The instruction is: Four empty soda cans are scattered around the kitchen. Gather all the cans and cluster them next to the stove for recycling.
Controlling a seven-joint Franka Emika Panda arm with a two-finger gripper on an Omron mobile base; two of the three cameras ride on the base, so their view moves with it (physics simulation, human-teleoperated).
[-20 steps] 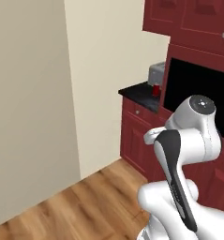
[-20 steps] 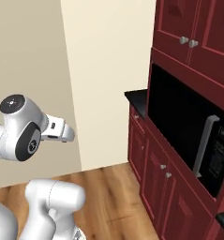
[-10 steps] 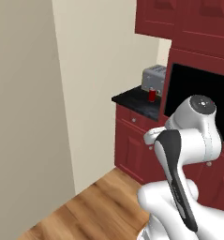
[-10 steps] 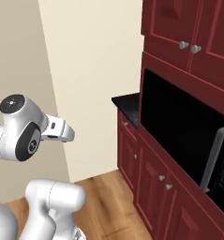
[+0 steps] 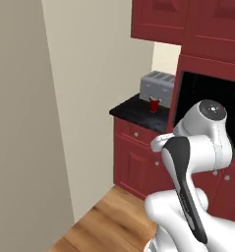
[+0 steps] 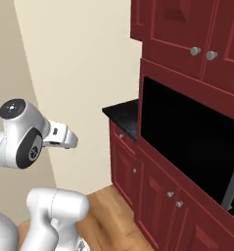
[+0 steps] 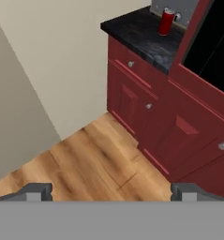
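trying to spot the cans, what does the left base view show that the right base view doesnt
Left base view: a red soda can standing upright on the black countertop, in front of a silver toaster. Right base view: two round knobs on the upper cabinet doors. Both: the countertop, dark red lower cabinets, the black oven front, the cream wall and wood floor.

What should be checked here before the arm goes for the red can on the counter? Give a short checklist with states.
1. Red can upright on the black countertop: ok.
2. Gripper open and empty: ok.
3. Can within reach: not ok, it appears far off, across the wood floor.
4. Space around the can: cannot tell; the toaster stands right behind it.
5. Stove in sight for the drop-off: not ok.
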